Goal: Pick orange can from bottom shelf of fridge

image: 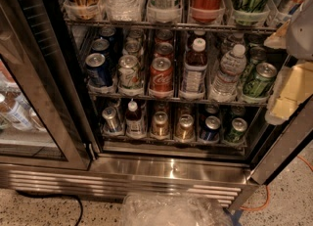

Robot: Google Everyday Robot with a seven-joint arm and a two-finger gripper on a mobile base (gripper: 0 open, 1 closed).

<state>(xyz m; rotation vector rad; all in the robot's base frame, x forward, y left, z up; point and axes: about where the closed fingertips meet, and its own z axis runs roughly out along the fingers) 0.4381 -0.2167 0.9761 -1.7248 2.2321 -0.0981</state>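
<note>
Gripper (286, 95) sits closest, a pale yellow-and-white blur at the right edge of frame, level w/ the middle rack and approx. in front of the fridge's right door post. The claw is wide open, and it looks to be holding nothing, though the blur makes that unsure.

Low centre, a crumpled clear plastic sheet (171, 211) lies on the speckled floor (44, 210), w/ a black cable (58, 198) to frame left and an orange cable (261, 201) to the right.

The fridge (171, 171) has its glass door (29, 98) swung open at right. On the bottom shelf (171, 143) the front row reads, left to right: silver can (111, 119), small bottle (133, 118), brownish can (160, 123), orange can (185, 127), dark blue can (211, 127), green can (237, 130). The orange can stands upright, just beside the blue one and well apart from the gripper.

The rack above holds a red Coke can (161, 76) and a water bottle (227, 73), among others.
</note>
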